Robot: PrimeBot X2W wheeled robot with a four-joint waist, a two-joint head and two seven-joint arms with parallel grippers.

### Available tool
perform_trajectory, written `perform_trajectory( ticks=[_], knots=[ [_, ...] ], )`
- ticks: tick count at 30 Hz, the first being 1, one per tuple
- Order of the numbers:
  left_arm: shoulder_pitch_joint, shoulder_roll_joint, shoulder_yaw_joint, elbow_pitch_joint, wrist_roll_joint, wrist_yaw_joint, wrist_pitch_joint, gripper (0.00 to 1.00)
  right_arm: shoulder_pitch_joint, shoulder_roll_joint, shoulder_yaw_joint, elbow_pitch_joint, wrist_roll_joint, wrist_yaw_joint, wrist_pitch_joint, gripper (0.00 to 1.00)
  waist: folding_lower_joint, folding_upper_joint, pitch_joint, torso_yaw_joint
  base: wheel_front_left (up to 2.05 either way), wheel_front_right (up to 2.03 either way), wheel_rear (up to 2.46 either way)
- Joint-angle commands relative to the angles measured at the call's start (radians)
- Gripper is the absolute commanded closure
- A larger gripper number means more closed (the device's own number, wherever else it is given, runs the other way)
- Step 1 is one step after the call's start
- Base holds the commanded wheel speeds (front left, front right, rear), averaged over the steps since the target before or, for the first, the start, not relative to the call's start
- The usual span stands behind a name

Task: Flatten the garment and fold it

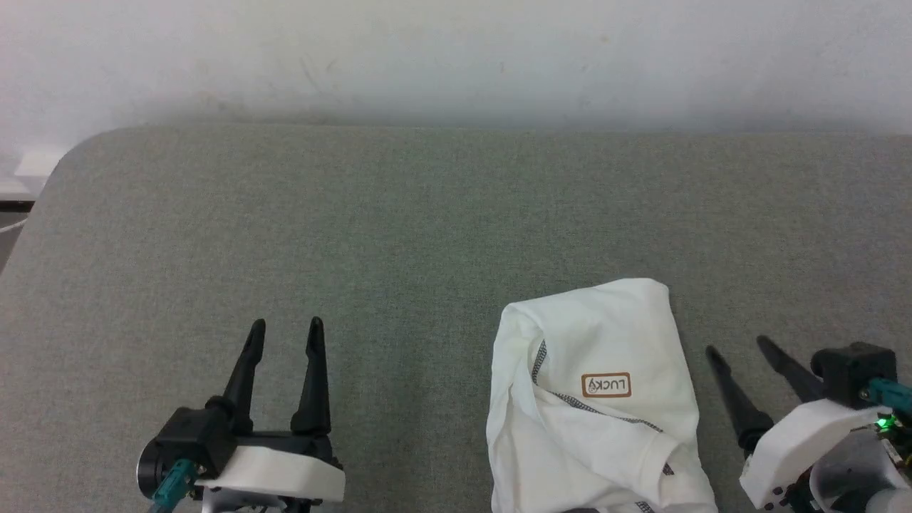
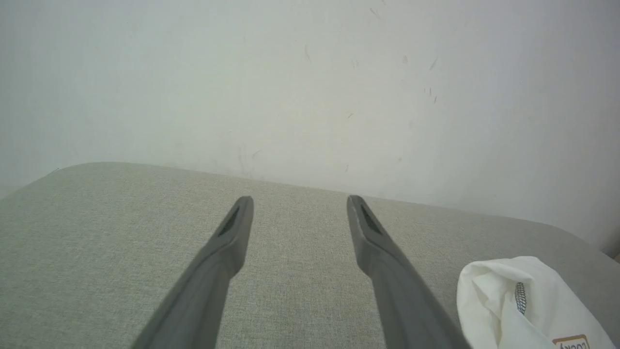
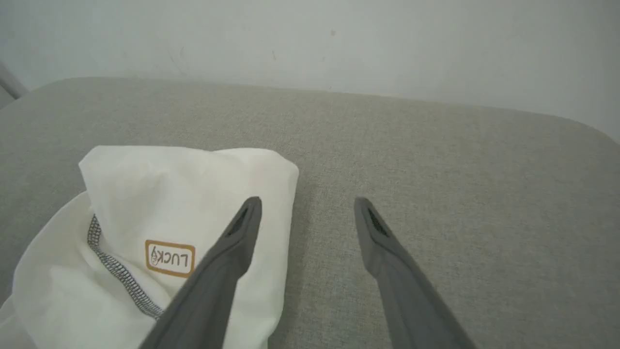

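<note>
Garment (image 1: 605, 342) bunched — left gripper (image 1: 286, 324) spread, apart; right gripper (image 1: 736, 346) spread beside, perhaps touching.

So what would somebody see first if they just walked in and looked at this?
The white garment stands out first: it lies crumpled on the grey table, near the front right, with a small brown-framed label reading LUCKY. Next, the left gripper hangs open over bare table at the lower left, and the right gripper is open just beside the garment's right edge.
</note>
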Motion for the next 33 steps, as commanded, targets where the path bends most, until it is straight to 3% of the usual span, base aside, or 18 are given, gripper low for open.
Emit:
perform_trajectory(
  ticks=[1,5,9,13,18,19,20,21,28,33],
  knots=[
    [-0.014,-0.001,-0.003,0.001,-0.001,0.002,-0.005,0.00,-0.017,-0.008,0.009,0.000,0.019,-0.001,0.021,0.00,0.0000,-0.0001,0.017,0.012,0.00,0.00,0.00],
    [-0.032,-0.001,-0.016,0.017,-0.007,0.001,-0.005,0.00,-0.064,-0.051,0.041,0.023,0.216,-0.001,0.262,0.00,0.0000,-0.0001,0.048,0.034,0.00,0.00,0.00],
    [-0.051,-0.001,-0.038,0.034,-0.011,0.001,-0.005,0.00,-0.105,-0.078,0.040,0.096,0.308,-0.001,0.422,0.00,0.0000,-0.0001,0.069,0.066,0.00,0.00,0.00],
    [-0.064,-0.001,-0.047,0.045,-0.015,0.001,-0.005,0.00,-0.145,-0.073,0.053,0.164,0.342,-0.001,0.476,0.00,0.0000,-0.0001,0.082,0.096,0.00,0.00,0.00],
    [-0.067,-0.001,-0.052,0.058,-0.013,0.003,-0.005,0.00,-0.174,-0.068,0.114,0.241,0.339,-0.001,0.466,0.00,0.0000,-0.0001,0.084,0.116,0.00,0.00,0.00],
    [-0.067,-0.001,-0.053,0.060,-0.013,0.003,-0.005,0.00,-0.176,-0.067,0.128,0.258,0.337,-0.001,0.461,0.14,0.0000,-0.0001,0.083,0.117,0.00,0.00,0.00],
    [-0.067,-0.001,-0.054,0.062,-0.013,0.004,-0.005,0.00,-0.179,-0.067,0.140,0.272,0.338,-0.001,0.453,0.78,0.0000,-0.0001,0.080,0.118,0.00,0.00,0.00],
    [-0.066,-0.001,-0.054,0.063,-0.014,0.005,-0.005,0.00,-0.183,-0.070,0.154,0.283,0.335,-0.001,0.443,1.00,0.0000,-0.0001,0.076,0.117,0.00,0.00,0.00],
    [-0.061,-0.001,-0.055,0.061,-0.008,-0.005,-0.005,0.00,-0.248,-0.165,0.250,0.276,0.243,-0.001,0.310,1.00,0.0000,-0.0001,0.051,0.055,0.00,0.00,0.00],
    [-0.076,-0.001,-0.079,0.054,-0.008,-0.014,-0.005,0.00,-0.306,-0.274,0.328,0.219,0.163,-0.001,0.296,1.00,0.0000,-0.0001,0.064,-0.034,0.00,0.00,0.00]
  ],
)
